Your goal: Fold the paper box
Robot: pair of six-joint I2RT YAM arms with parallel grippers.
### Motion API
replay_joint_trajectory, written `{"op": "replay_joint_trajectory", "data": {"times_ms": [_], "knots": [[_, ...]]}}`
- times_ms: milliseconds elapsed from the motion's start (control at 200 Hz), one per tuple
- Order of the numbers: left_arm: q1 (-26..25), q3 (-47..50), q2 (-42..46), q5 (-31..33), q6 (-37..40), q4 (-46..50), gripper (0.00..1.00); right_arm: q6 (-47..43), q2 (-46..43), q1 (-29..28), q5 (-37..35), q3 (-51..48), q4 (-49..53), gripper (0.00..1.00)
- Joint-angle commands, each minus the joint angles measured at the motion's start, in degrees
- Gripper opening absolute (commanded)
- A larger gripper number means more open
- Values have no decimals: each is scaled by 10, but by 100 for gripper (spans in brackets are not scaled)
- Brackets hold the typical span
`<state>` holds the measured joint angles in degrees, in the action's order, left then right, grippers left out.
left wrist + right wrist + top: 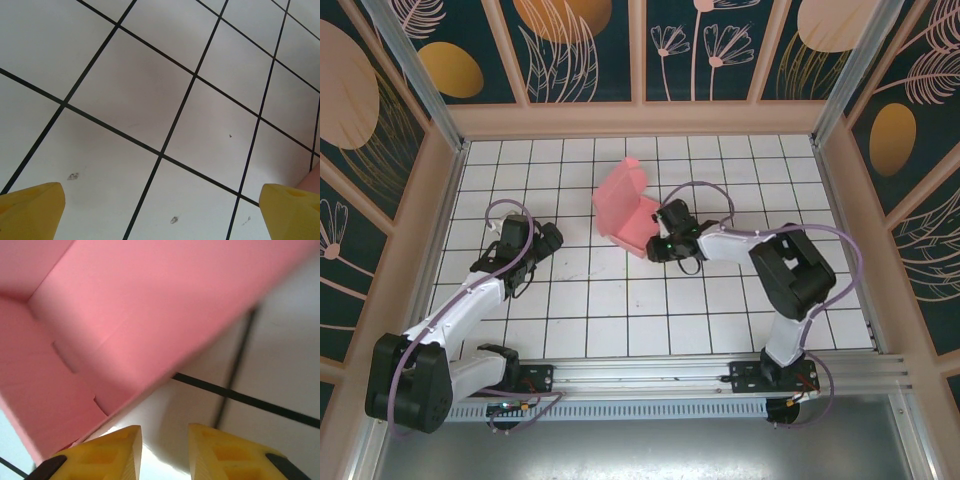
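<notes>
Paper box (628, 208): pink card, partly folded, with walls and a flap raised; it sits on the far middle of the counter (620, 320).
Counter: white tiles with black grid lines, a few small dark marks.
Right claw (165, 452): at the near right edge of the box, low over the counter. The yellow fingertips (117, 455) are narrow, with only a slim gap and nothing between them.
Left claw (162, 215): left of the box and well apart from it, over bare tiles. The fingertips are wide apart and hold nothing.
Box inside: seen from the right wrist, a pink wall and an inner corner.
</notes>
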<state>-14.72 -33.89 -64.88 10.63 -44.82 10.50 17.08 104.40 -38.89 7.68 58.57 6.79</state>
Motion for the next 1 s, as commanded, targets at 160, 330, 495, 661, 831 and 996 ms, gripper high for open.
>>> {"op": "replay_joint_trajectory", "data": {"times_ms": [160, 330, 495, 661, 831, 996], "knots": [[4, 10, -24, -25, -41, -17, 99, -32, 58, -53, 20, 94, -17, 36], [-5, 26, -52, -108, -57, -110, 99, -43, -32, -26, 11, 17, -80, 42], [-18, 18, -93, -116, -69, -146, 90, -7, -125, 68, 23, -64, -133, 47], [-18, -4, -118, -134, -58, -226, 84, -3, -144, 164, 58, -66, -133, 55], [-19, -83, -129, -168, 58, -240, 90, -74, -129, 184, 59, -1, -106, 67], [-19, -223, -192, -217, 254, -105, 78, -107, -105, 192, 71, 54, -81, 69]]}}
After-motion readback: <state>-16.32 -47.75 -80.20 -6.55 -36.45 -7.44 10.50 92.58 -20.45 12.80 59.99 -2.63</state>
